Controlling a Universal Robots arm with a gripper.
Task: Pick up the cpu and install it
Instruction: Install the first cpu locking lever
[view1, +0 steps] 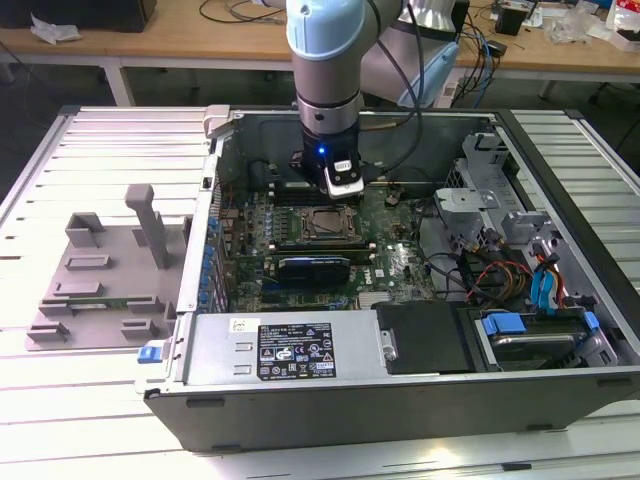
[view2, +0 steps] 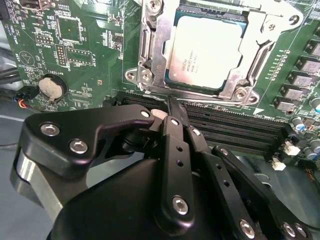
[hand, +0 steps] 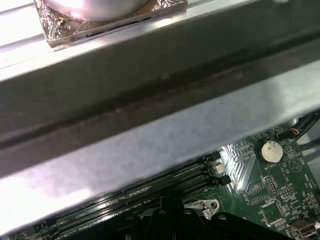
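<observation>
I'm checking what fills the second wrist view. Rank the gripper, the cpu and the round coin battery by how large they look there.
Largest to smallest in the second wrist view:
1. gripper, though its nearness to the camera inflates it
2. cpu, lying in the socket
3. coin battery

- I work in an electronics lab, over an open computer case (view1: 400, 380) on a slatted metal table (view1: 90, 150).
- Behind me, wooden benches (view1: 200, 45) carry tangled cables (view1: 505, 45).
- A grey plastic fixture tray (view1: 100, 280) sits beside the case.
</observation>
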